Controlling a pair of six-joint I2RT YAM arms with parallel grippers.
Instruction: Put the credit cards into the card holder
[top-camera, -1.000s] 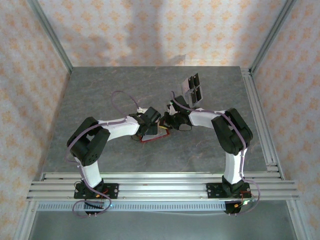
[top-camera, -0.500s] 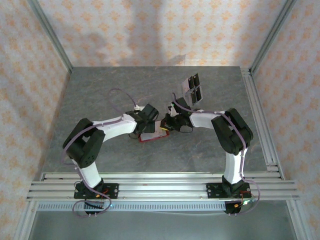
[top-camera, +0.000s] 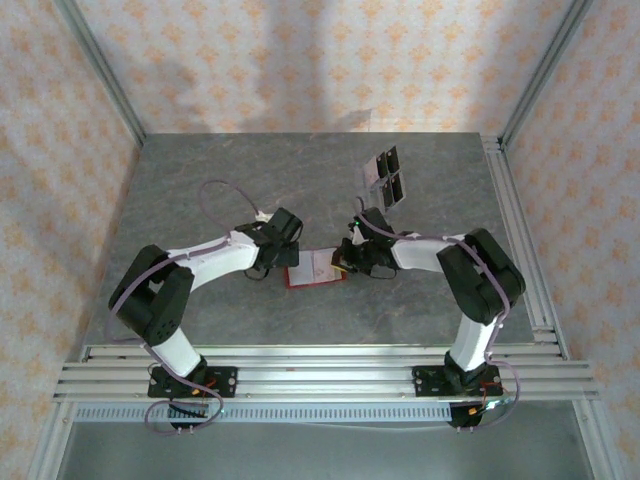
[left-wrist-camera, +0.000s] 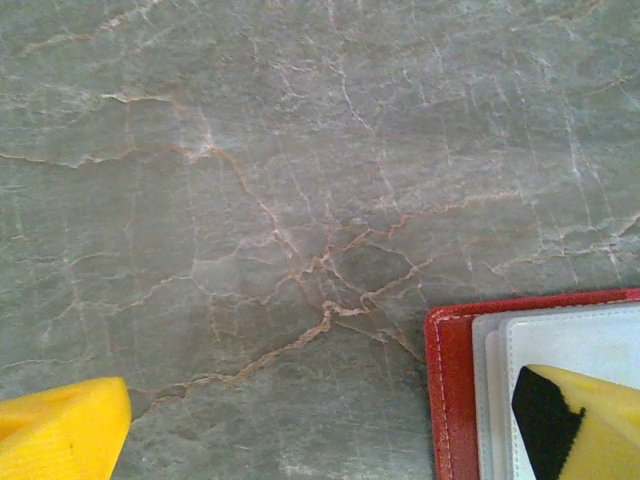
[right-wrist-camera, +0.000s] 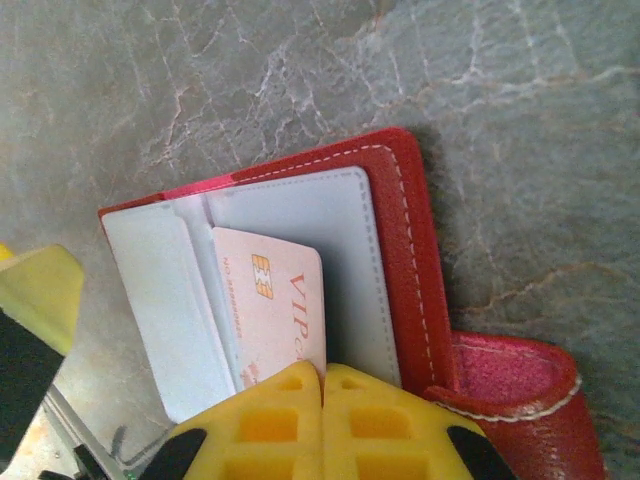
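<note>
Right wrist: right tool (right-wrist-camera: 322, 385) pinches pink card (right-wrist-camera: 275, 310) inside open card holder (right-wrist-camera: 400, 250); left tool (left-wrist-camera: 315, 395) spread wide.

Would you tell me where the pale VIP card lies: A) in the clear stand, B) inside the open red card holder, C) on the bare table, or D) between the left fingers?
B: the right wrist view shows the card against the pale lining of the open card holder.

**Grey Stone Surface Inside a Papered Enclosure**

The tabletop (top-camera: 200, 190) is grey and marble-veined, with pale and rusty cracks. Walls (top-camera: 300, 60) on three sides carry cream wallpaper with orange floral motifs, framed by slanted aluminium posts (top-camera: 100, 70). Silver rails (top-camera: 320, 362) run along the near edge. Soft shadows fall on the back wall.
</note>
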